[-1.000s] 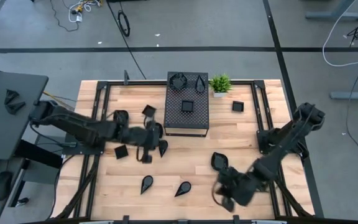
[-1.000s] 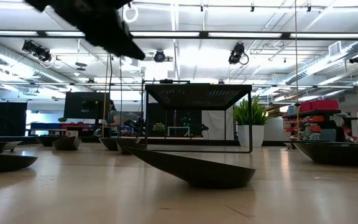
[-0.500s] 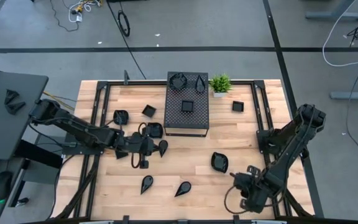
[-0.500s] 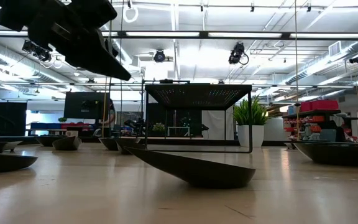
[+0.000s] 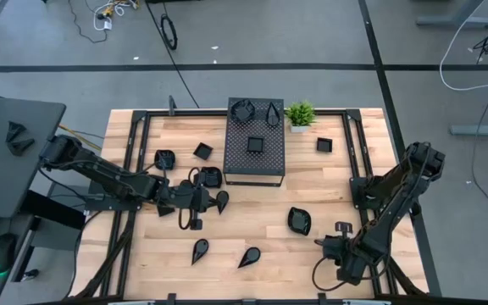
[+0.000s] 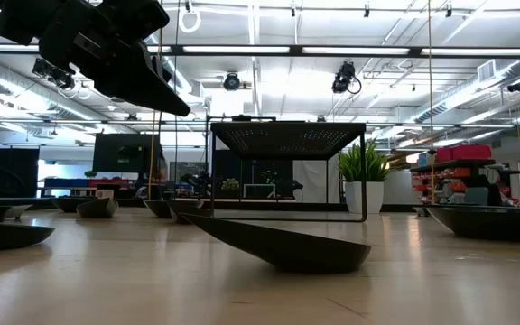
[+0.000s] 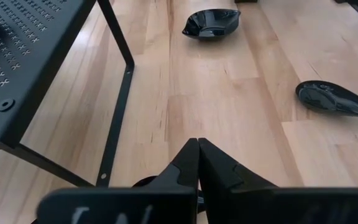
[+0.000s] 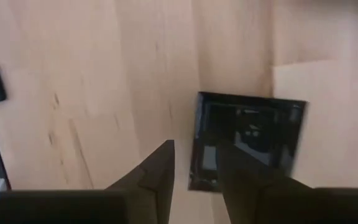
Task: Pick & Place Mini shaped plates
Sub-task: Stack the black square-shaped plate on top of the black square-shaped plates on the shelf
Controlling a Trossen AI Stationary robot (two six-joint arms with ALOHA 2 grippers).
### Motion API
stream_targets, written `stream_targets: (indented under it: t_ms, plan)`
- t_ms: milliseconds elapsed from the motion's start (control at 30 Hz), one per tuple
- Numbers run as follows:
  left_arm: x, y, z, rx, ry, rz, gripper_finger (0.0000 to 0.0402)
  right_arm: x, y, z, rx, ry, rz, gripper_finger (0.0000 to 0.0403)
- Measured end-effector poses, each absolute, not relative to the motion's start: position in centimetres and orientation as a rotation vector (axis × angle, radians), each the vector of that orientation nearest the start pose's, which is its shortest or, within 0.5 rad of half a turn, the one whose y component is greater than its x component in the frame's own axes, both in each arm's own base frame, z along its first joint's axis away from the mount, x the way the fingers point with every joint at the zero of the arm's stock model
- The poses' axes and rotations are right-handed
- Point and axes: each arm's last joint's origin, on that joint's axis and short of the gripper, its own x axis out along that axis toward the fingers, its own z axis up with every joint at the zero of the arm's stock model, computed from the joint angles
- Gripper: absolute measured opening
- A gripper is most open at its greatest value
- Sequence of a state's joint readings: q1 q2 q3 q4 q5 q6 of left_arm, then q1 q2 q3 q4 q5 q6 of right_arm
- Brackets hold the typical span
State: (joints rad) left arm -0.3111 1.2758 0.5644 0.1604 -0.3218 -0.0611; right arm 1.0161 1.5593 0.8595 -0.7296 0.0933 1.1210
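The wooden table (image 5: 252,212) is carrying the black perforated box (image 5: 255,153), where a few mini shaped plates are sitting on top, with the rest scattered around it. The left pincer (image 5: 195,222) is hanging clenched and empty near the box's front left corner. The right pincer (image 8: 194,167) is standing released over a square plate (image 8: 247,140) lying flat at the table's front right. Two teardrop plates (image 5: 200,249) are lying near the front edge, tips pointing toward it.

Glossy black plates (image 7: 211,22) on smooth pale wood table (image 7: 229,93); matt perforated metal box (image 5: 256,152)
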Motion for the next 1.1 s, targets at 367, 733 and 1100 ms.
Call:
stream_targets:
  t_ms: [367,733,1100]
  plan:
    - [24.0,-6.7,19.2,0.093,0.519,0.059,0.001,13.4,20.9,14.2,0.126,1.387,-0.007,0.0095]
    - [24.0,-6.7,19.2,0.086,0.518,0.06,0.0011,13.3,20.8,14.3,0.086,1.397,0.005,0.0007]
    - [24.2,-6.3,19.3,0.079,0.508,0.077,0.0011,16.1,23.1,23.2,0.151,1.387,-0.027,0.0003]
